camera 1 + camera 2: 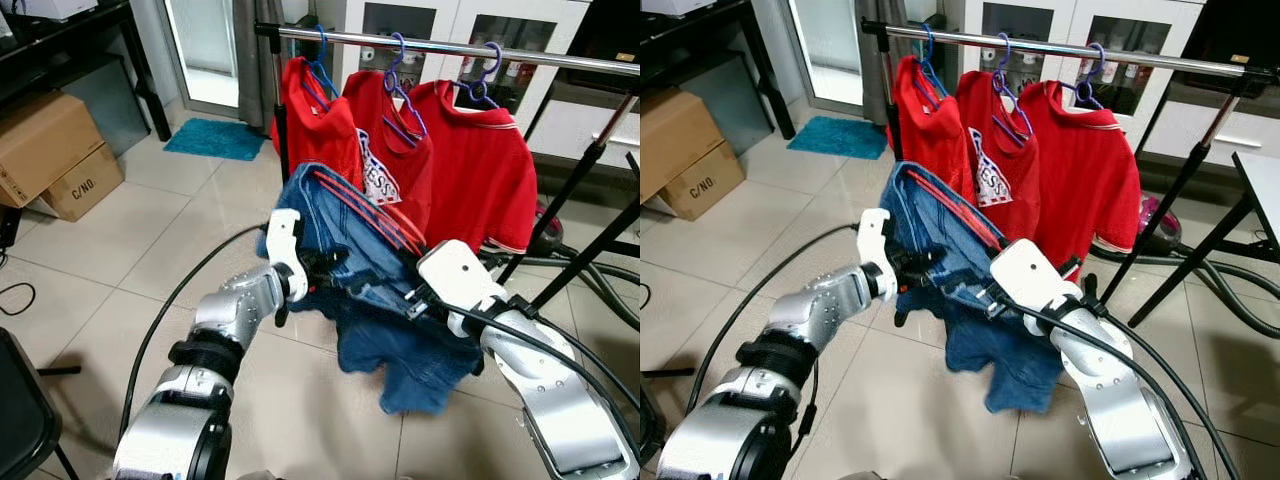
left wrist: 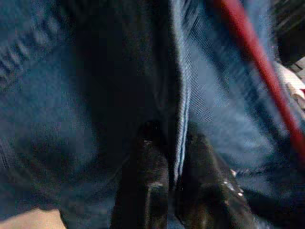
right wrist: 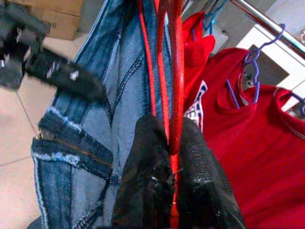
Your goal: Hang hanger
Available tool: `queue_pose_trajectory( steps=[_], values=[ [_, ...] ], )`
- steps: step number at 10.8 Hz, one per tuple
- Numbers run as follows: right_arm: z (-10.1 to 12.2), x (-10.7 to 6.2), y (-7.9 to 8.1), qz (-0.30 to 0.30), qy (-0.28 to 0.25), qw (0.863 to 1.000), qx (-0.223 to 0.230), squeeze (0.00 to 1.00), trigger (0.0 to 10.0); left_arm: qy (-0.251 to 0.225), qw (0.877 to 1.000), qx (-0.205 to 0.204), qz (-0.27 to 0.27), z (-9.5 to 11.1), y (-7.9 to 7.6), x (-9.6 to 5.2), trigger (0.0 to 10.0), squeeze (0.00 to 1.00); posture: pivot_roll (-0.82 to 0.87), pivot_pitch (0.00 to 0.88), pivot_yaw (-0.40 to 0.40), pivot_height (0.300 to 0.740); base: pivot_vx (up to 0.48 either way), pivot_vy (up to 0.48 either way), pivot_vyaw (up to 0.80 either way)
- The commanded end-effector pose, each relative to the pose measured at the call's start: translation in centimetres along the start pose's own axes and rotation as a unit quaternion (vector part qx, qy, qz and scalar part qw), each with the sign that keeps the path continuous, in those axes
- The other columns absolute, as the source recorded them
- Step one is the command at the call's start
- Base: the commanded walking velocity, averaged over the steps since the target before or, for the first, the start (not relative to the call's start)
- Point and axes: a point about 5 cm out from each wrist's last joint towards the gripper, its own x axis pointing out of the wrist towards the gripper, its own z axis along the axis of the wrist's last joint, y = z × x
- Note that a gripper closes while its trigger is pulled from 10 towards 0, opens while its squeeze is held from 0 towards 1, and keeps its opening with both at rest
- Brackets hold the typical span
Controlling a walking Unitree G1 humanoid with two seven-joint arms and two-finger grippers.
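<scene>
Pale tiled floor (image 1: 120, 250) underfoot, brown cardboard boxes (image 1: 50, 155) stacked off to the left, a teal bath mat (image 1: 215, 138) by the doorway, and a long silver clothes rail (image 1: 450, 47) running across the back. Three red shirts (image 1: 480, 160) hang from that rail on blue plastic hangers (image 1: 400, 85). Now the action: the left gripper (image 2: 176, 162) reaches in from the left, its two black fingers nipped tight on a seam edge of the blue denim jeans (image 1: 400, 330). Those jeans drape over a thin red wire hanger (image 3: 174, 71), held in mid-air just below the rail, in front of the shirts. On the right, the right gripper (image 3: 174, 162) has its fingers clamped together on the red hanger's bars.
</scene>
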Motion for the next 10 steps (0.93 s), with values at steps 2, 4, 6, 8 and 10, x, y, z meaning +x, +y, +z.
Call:
queue_pose_trajectory(
  steps=[2, 4, 6, 8, 10],
  values=[
    [0.7, -0.1, 0.0, 0.004, -0.011, 1.000, -0.012, 0.00, 10.0, -0.016, 1.000, 0.018, 0.007, 1.4, -0.5, -0.3, 0.0, 0.00, -0.08, 0.000, 0.050, 0.740, 0.000, 0.000, 0.00],
    [0.6, -0.1, 0.1, 0.007, -0.007, 1.000, -0.011, 0.00, 10.0, -0.027, 0.999, 0.009, 0.031, 2.0, -0.2, -0.7, 0.0, 0.00, -0.08, 0.000, 0.050, 0.740, 0.000, 0.000, 0.00],
    [-0.1, -0.1, 0.6, 0.038, 0.024, 0.999, -0.022, 0.00, 10.0, -0.026, 0.998, 0.052, 0.009, 3.0, -1.6, -1.0, 0.0, 0.00, -0.08, 0.000, 0.052, 0.740, 0.000, 0.000, 0.00],
    [-2.3, -0.9, 2.1, 0.104, 0.092, 0.990, -0.019, 0.00, 10.0, -0.044, 0.988, 0.147, -0.029, 6.0, -4.1, -1.8, 0.0, 0.00, -0.08, 0.000, 0.053, 0.740, 0.000, 0.000, 0.00],
    [-2.5, -1.1, 1.8, 0.098, 0.094, 0.991, -0.008, 0.00, 10.0, -0.052, 0.981, 0.185, -0.019, 7.3, -4.4, -2.5, 0.0, 0.00, -0.08, 0.000, 0.050, 0.740, 0.000, 0.000, 0.00]
  ],
)
